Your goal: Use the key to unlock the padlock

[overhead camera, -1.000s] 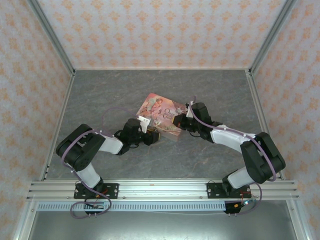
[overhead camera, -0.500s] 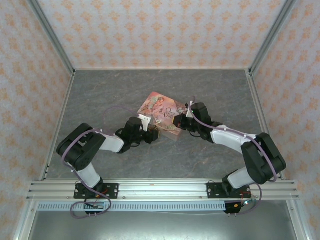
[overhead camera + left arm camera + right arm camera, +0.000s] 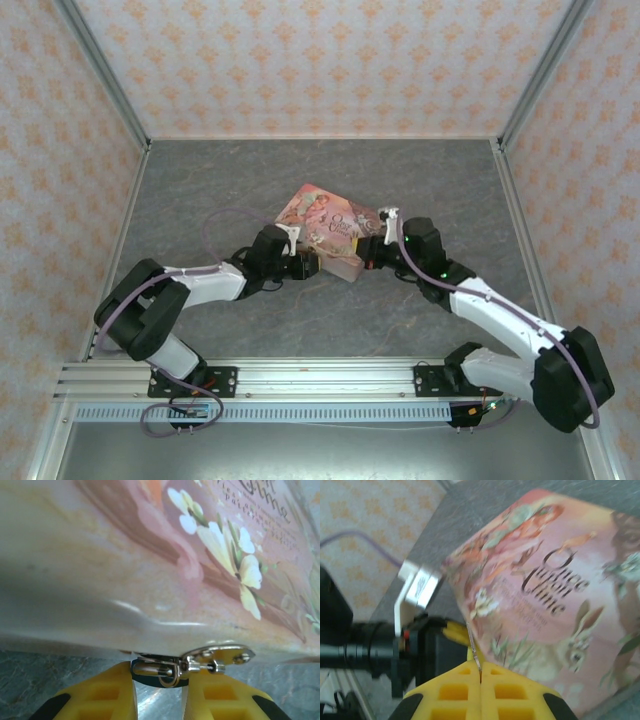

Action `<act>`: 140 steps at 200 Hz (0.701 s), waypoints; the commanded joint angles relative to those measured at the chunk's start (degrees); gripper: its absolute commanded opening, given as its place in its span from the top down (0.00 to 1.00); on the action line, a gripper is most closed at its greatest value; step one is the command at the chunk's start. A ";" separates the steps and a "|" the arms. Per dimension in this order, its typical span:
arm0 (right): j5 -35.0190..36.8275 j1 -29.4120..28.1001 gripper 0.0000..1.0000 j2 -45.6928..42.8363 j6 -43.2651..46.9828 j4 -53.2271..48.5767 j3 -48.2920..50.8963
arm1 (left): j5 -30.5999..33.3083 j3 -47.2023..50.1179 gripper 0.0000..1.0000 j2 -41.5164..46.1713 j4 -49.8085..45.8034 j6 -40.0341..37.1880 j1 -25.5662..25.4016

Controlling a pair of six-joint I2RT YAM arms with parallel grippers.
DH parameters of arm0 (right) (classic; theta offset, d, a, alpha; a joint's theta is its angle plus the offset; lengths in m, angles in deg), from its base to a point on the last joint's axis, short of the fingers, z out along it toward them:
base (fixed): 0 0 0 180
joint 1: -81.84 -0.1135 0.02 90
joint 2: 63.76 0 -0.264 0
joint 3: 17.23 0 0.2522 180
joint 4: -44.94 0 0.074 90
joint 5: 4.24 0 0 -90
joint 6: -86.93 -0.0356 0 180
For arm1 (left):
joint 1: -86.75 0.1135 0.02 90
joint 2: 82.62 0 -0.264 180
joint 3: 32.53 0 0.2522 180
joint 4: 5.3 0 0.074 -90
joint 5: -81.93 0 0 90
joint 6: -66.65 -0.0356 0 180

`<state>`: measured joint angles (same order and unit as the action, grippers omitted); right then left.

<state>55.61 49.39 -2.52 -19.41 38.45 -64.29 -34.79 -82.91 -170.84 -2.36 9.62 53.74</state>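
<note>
The left hand (image 3: pixel 159 681) is clenching the padlock (image 3: pixel 150 670) at the 6 o'clock edge of the pink tin (image 3: pixel 150 555); the right hand (image 3: pixel 480 673) is pinching the thin key (image 3: pixel 473 647). I am judging that the key is liable to twist in that narrow pinch, or to miss the hidden keyhole and shove the tin instead.

Top external: fixed high behind the arm bases, looking down and forward over the whole table (image 3: pixel 200 190), far enough back to take in both arms and the pink tin (image 3: pixel 330 225) mid-table. Left wrist: looks out along the left gripper (image 3: pixel 159 680), low and very close against the tin's side, the padlock (image 3: pixel 150 671) pinched at the frame's bottom edge. Right wrist: sits farther back, behind the right gripper (image 3: pixel 480 672) nipping the key (image 3: pixel 474 647), facing the tin's lid and the left gripper beyond; all three views share the tin.
</note>
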 commanded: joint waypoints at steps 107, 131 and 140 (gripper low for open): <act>9.92 -15.19 1.00 9.11 8.95 12.27 7.11 | -2.77 -11.07 0.82 7.61 -17.46 16.38 -0.38; 11.48 -15.19 1.00 9.43 10.03 13.36 7.46 | -2.80 -11.46 0.82 8.42 -18.73 17.76 -0.38; 11.85 -15.18 1.00 9.43 10.62 13.78 7.62 | -3.06 -11.51 0.82 8.58 -18.82 18.54 -0.34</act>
<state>64.63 34.51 7.03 -11.30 47.94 -56.71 -36.56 -91.91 -164.70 -20.26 25.58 53.74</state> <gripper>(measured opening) 0.056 0.191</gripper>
